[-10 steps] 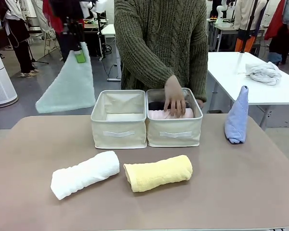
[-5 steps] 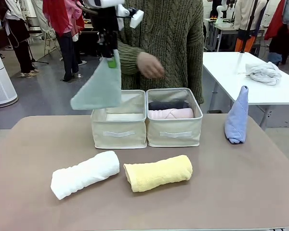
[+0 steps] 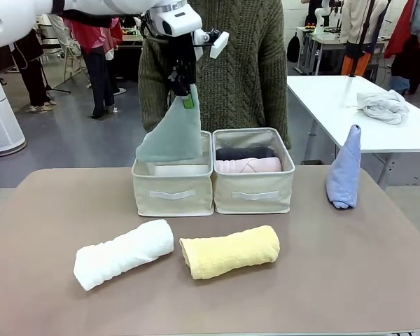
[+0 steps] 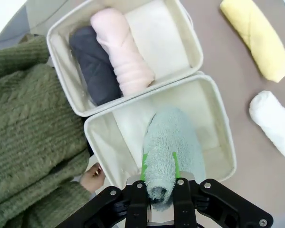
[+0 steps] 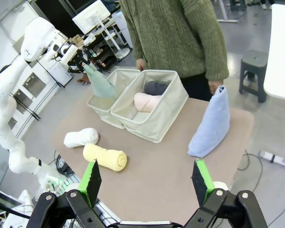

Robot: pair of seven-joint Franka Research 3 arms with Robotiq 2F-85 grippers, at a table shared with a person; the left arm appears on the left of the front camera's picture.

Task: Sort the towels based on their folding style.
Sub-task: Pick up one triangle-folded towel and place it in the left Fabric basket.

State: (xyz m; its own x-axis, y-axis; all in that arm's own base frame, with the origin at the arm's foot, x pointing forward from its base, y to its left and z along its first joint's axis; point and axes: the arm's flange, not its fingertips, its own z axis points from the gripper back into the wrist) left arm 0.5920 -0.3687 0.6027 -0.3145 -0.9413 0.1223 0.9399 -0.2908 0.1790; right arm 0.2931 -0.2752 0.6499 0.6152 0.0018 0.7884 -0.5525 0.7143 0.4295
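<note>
– Nearest the robot, at six o'clock on the table (image 3: 350, 266), what lies there?
– A yellow rolled towel (image 3: 229, 251), with a white rolled towel (image 3: 124, 254) just beside it at seven o'clock. Both lie loose, likely waiting to be sorted. The right pincer (image 5: 147, 179) hangs high off the near corner, about five o'clock, its fingers wide apart and holding nothing.
– And further in?
– Two beige bins stand touching at twelve o'clock. The right bin (image 3: 254, 192) holds a pink roll (image 3: 248, 165) and a dark grey roll (image 3: 243, 152) side by side, so it seems meant for rolls. At two o'clock a periwinkle cone-folded towel (image 3: 344, 169) stands upright, well apart from the bins.
– Where is the pale teal towel (image 3: 172, 133)?
– In the air over the left bin (image 3: 172, 192), point up. The left pincer (image 3: 188, 98) is clamped on its tip, probably so the cone holds its shape and can go into that bin, apart from the rolls. Behind the bins stands a person in a green sweater (image 3: 231, 70).
</note>
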